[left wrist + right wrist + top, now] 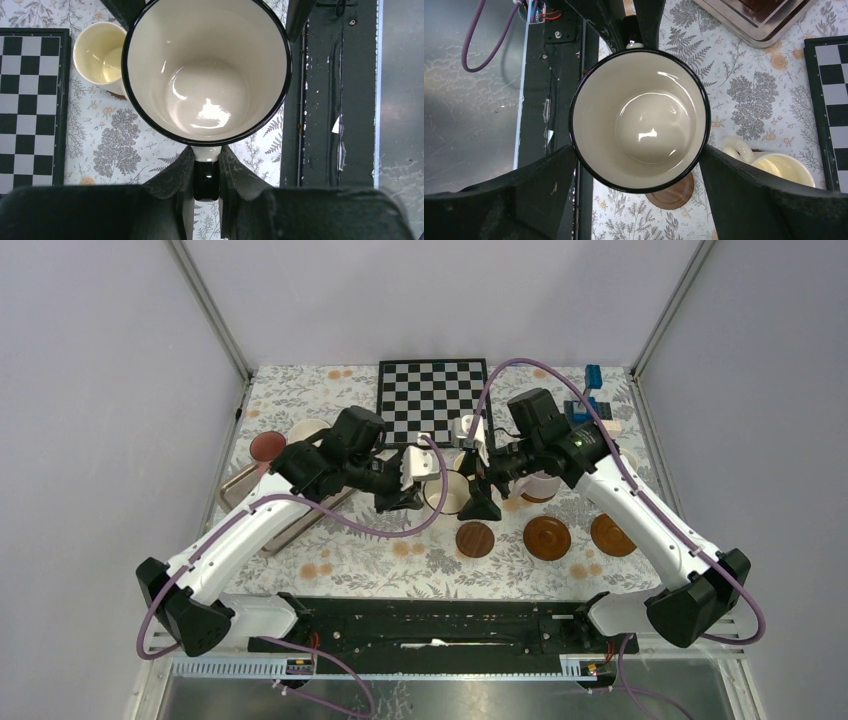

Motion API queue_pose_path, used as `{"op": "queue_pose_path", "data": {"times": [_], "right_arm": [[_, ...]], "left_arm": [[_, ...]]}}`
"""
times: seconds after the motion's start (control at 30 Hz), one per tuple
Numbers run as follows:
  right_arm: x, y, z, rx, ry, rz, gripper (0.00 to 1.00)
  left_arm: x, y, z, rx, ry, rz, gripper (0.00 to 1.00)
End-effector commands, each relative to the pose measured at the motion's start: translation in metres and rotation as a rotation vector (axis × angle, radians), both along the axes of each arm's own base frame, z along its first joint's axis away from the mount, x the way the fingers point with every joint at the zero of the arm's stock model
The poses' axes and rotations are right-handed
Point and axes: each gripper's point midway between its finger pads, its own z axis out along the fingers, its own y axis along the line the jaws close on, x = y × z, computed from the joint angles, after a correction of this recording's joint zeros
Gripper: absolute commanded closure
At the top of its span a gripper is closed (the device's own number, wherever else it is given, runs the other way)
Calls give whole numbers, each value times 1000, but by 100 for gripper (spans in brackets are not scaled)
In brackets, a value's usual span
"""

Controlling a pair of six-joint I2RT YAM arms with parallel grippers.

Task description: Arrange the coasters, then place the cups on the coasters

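Observation:
A white cup with a dark rim hangs above the flowered cloth. My left gripper is shut on the cup's black handle. My right gripper stands open, with one finger close on each side of the same cup. A brown coaster shows just below and beyond the cup. Three bare coasters lie in a row on the cloth. A cream-yellow cup stands on another coaster beside the chessboard.
A metal tray at the left has a dark red cup and a pale cup by it. The chessboard lies at the back middle, with blue blocks at the back right. A pale mug sits under the right arm.

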Motion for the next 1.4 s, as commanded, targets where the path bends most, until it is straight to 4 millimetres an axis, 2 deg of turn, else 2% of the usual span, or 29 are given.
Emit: {"op": "queue_pose_path", "data": {"times": [0.0, 0.2, 0.4, 0.6, 1.03, 1.23, 1.37], "right_arm": [[-9, 11, 18, 38, -44, 83, 0], [-7, 12, 14, 20, -70, 94, 0], [-17, 8, 12, 21, -81, 138, 1], [-16, 9, 11, 29, -80, 134, 0], [-21, 8, 5, 27, -52, 145, 0], [-10, 6, -6, -12, -90, 104, 12], [-7, 4, -11, -25, -98, 91, 20]], "left_arm": [[13, -29, 60, -180, -155, -46, 100], [10, -37, 64, -212, -94, -46, 100], [11, -38, 60, -218, -70, -30, 100], [10, -44, 59, -238, -24, -26, 100], [15, -61, 60, -253, -5, -71, 100], [15, -60, 50, -237, 13, -59, 100], [16, -58, 40, -212, 15, -50, 79]]}}
